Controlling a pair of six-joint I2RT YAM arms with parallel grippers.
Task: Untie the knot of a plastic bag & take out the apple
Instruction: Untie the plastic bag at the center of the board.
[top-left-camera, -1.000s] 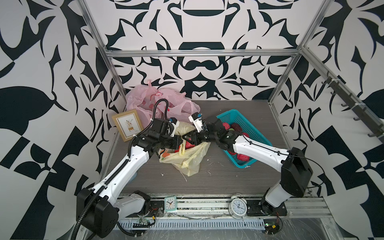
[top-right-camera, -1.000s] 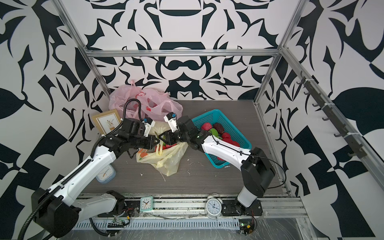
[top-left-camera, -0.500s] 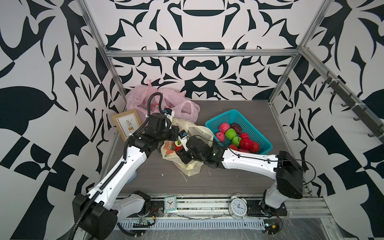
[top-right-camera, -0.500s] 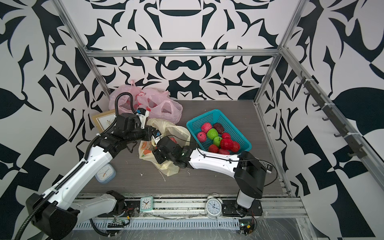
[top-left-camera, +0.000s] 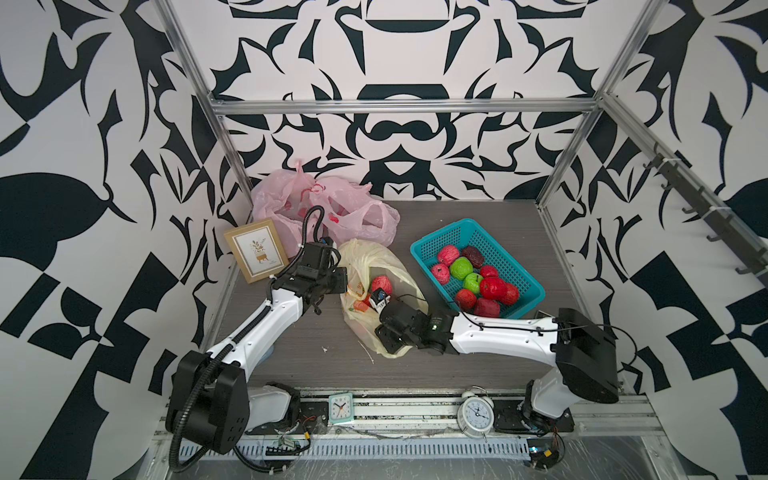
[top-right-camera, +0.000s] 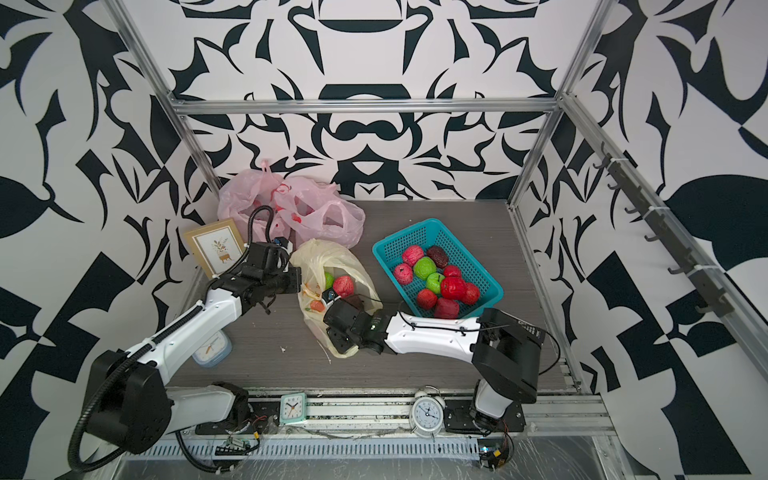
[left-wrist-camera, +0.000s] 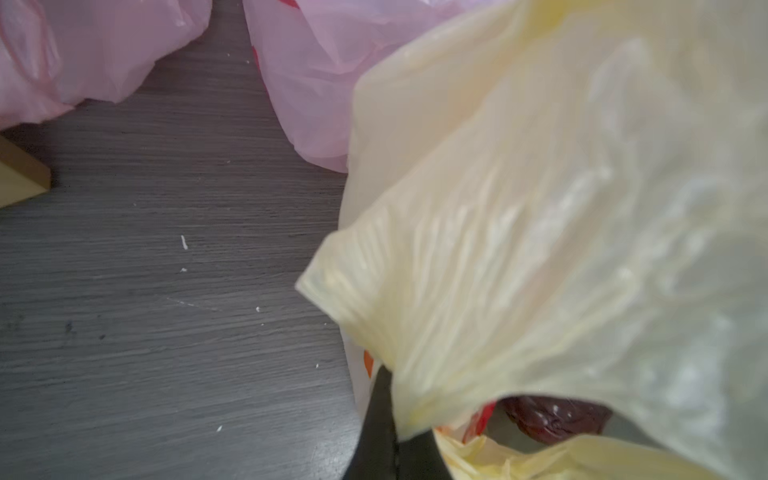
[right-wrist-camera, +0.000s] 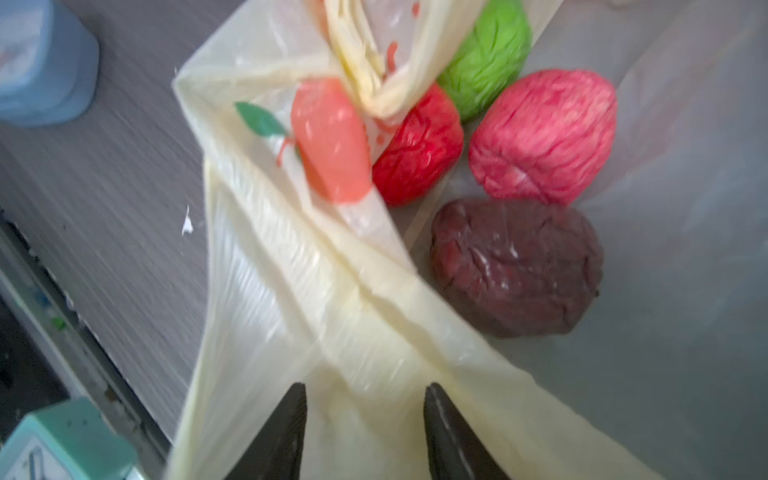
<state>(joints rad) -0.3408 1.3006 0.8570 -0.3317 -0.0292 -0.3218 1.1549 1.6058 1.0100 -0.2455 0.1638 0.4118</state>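
Grey tabletop carries the yellow bag, mouth open, so my left gripper, pinching its rim, should hold high while my right gripper, fingers spread and empty, reaches the dark apple inside.

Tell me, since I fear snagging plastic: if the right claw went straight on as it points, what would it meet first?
Probably the folded rim of the yellow bag, lying just ahead of the open right claw; the dark red apple sits beyond, to one side. Depth is unclear.

Pale yellow bag; teal basket; pink bags.
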